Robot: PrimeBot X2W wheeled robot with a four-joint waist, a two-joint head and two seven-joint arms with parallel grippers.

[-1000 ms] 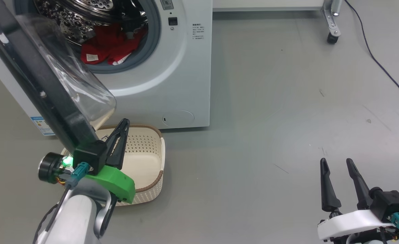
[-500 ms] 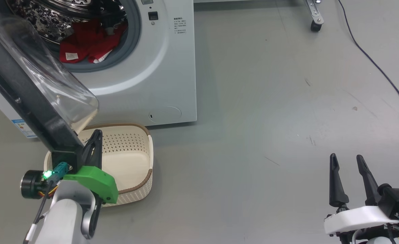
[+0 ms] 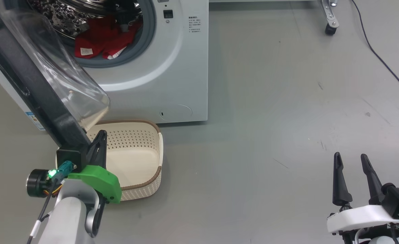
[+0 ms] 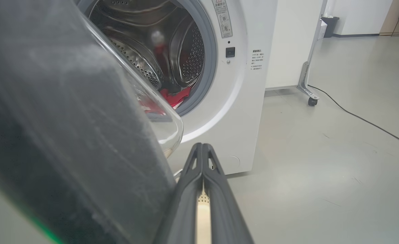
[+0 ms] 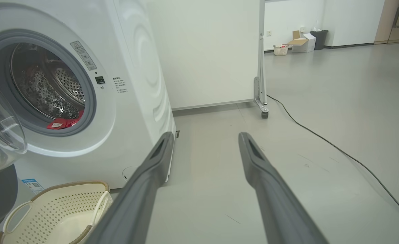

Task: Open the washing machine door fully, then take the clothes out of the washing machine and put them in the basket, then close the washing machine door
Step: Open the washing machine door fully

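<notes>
The washing machine door [image 3: 40, 101] has been nudged wider by the closed, empty left gripper [image 3: 102, 134]; the clothes [image 3: 101, 40] are yet unremoved, the right gripper [image 3: 351, 156] spread and empty.

A smooth grey floor [image 3: 270, 118] with a few dark scuffs carries everything here. On it stands a big white boxy front-loading washing machine [image 3: 172, 67]. A small cream perforated plastic basket [image 3: 131, 140] sits just before it (brown woven-look rim). Farther back are a black caster on a metal leg [image 3: 330, 28] and a thin dark cable [image 3: 389, 70].
</notes>
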